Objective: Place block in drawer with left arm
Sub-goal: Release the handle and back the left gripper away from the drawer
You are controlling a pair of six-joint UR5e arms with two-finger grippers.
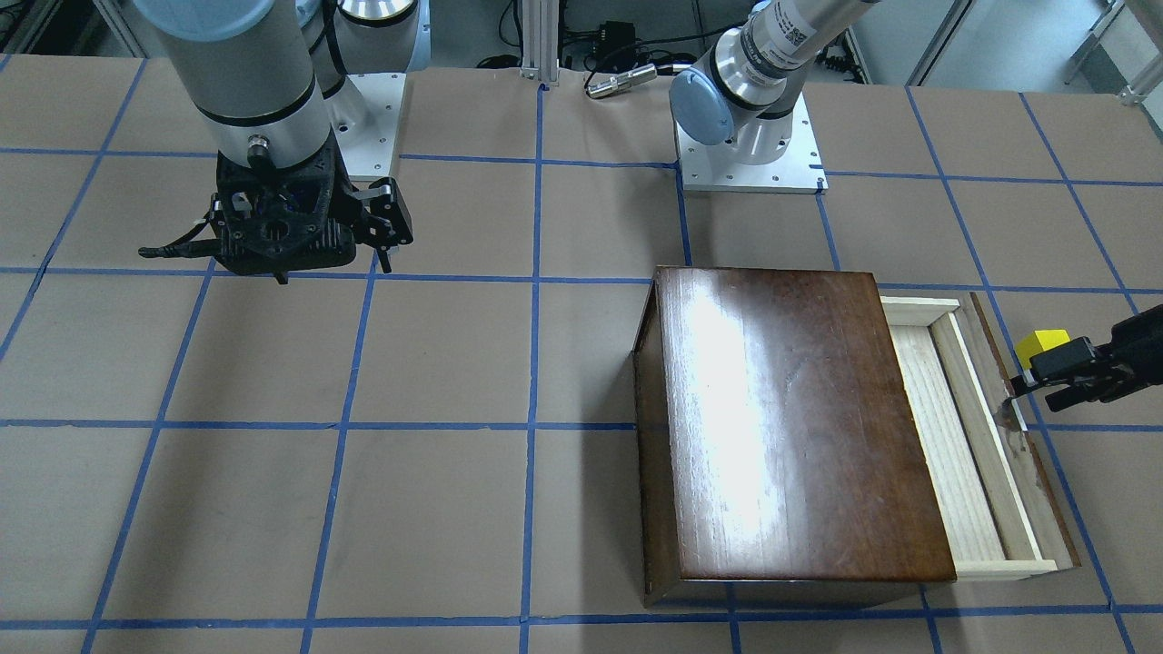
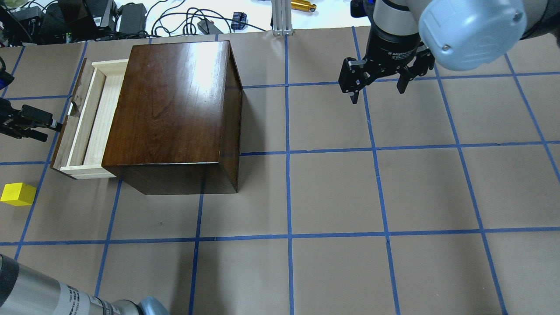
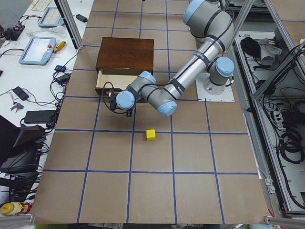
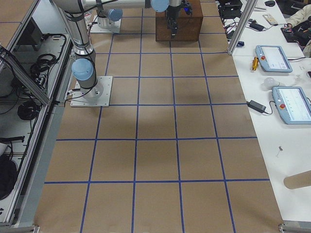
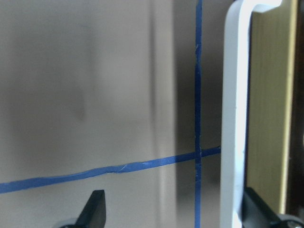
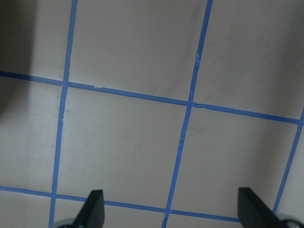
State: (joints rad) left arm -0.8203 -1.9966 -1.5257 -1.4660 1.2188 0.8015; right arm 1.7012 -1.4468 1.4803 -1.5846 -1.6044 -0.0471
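Left gripper [image 2: 49, 130] wide open and empty, straddling the handle [image 5: 233, 95] of the drawer [image 2: 98, 127]. The block [image 2: 17, 194] sits on the table [image 2: 332, 192] near the drawer's corner. Swing toward it sideways and you'll likely snag that handle, dragging the drawer.

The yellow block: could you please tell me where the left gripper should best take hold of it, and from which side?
Probably from straight above, closing on two opposite side faces. The block is a cube sitting flat on the table, apart from the drawer, with nothing crowding it, so the left gripper has parallel faces to pinch.
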